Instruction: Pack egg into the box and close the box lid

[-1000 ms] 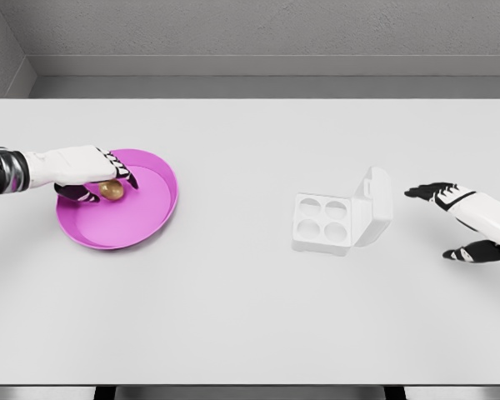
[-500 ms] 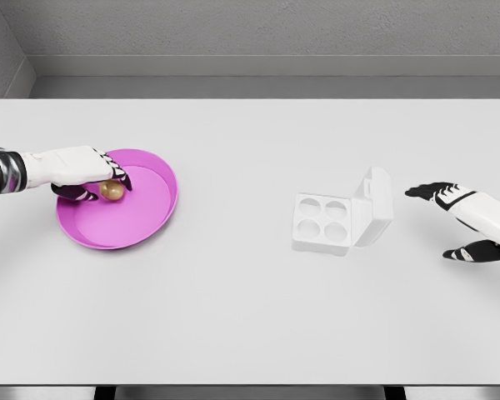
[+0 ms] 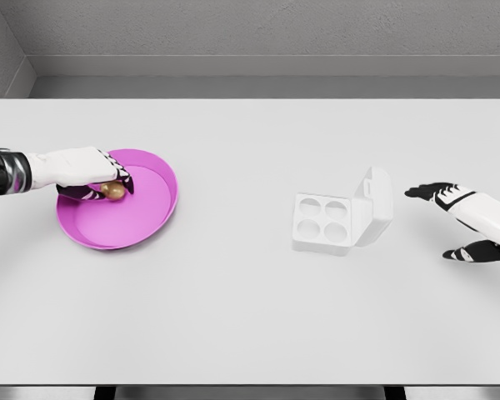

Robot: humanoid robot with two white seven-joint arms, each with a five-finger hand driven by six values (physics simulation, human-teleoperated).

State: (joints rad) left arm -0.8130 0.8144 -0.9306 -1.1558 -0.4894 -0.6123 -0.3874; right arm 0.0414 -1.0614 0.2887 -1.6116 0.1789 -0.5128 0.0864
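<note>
Counter (image 3: 250,317): white, broad, bears everything. All places below are given against the box.

Plate (image 3: 154,218): magenta, shallow, raised rim. Well to the left of the box, near the counter's left side.

Box (image 3: 343,218): small white carton, four round cups, all empty. Lid (image 3: 377,202) hinged on its right side, standing open and tilted away from the cups.

Right hand (image 3: 462,223): just right of the box, apart from it, fingers spread, holding nothing. Sits close to the lid side.

Left hand (image 3: 87,173): far left of the box, over the plate's upper left part. Fingers curled round the egg, thumb below, fingertips above; looks clamped on it, though whether the egg is lifted off the plate cannot be told.

Egg (image 3: 112,191): brown, small, in the plate, mostly wrapped by the left hand.

Handling, as judged: light, rigid shell, smooth and rounded, so apt to slip or roll; brittle under a hard squeeze. Best held across the widest part with opposed thumb and fingers, gentle pressure. Cups are snug, so lower it straight in rather than drop it.
</note>
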